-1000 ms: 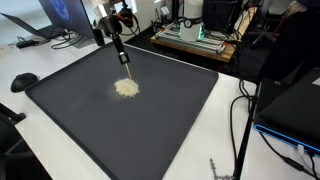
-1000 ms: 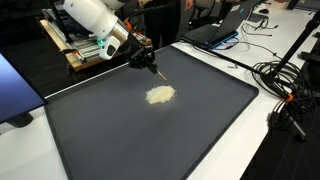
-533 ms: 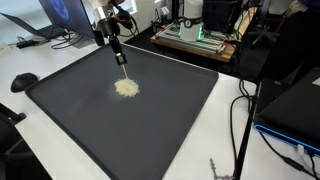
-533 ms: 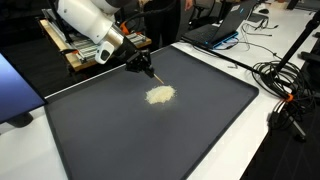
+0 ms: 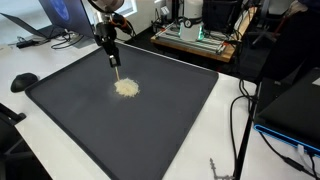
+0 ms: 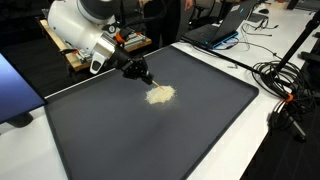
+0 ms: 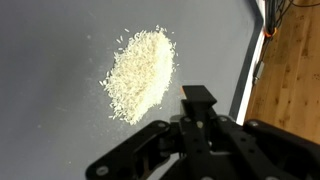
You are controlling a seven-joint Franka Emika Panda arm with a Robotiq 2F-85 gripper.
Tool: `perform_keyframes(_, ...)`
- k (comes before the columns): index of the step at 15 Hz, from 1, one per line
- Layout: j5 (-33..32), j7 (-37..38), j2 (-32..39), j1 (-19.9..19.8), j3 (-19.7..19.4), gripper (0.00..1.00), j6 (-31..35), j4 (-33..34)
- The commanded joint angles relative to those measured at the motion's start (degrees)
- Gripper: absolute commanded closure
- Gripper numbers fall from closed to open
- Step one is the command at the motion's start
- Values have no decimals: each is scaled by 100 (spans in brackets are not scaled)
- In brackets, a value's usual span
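A small pile of pale rice-like grains point(image 5: 126, 88) point(image 6: 160, 94) lies on a large dark mat point(image 5: 150, 130) point(image 6: 150, 140). My gripper point(image 5: 109, 47) point(image 6: 137, 69) hangs just behind the pile, shut on a thin stick-like tool point(image 5: 116, 64) point(image 6: 148, 79) that slants down toward the pile, its tip still above the mat. In the wrist view the shut gripper point(image 7: 197, 100) sits to the right of and below the grain pile point(image 7: 138, 72), near the mat's point(image 7: 50, 60) edge. Only a small bit of the tool shows in that view.
The mat lies on a white table point(image 5: 30, 62) point(image 6: 290, 70). Laptops point(image 5: 50, 18) point(image 6: 228, 22), cables point(image 6: 280, 75), a wooden rack with equipment point(image 5: 200, 38) and a black mouse-like object point(image 5: 23, 82) ring it. Wooden floor point(image 7: 295, 90) shows past the mat's edge.
The gripper has swung sideways and lower along the pile's far side, carrying the tool with it; the tool's tip now sits closer to the grains. The pile looks unchanged.
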Motion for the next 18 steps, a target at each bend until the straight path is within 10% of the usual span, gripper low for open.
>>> perform_keyframes(1,399,-221,351,-64,-139,97,-371,307)
perform_keyframes(18,685,-333,1289,-260,-339,97,-1080,1085)
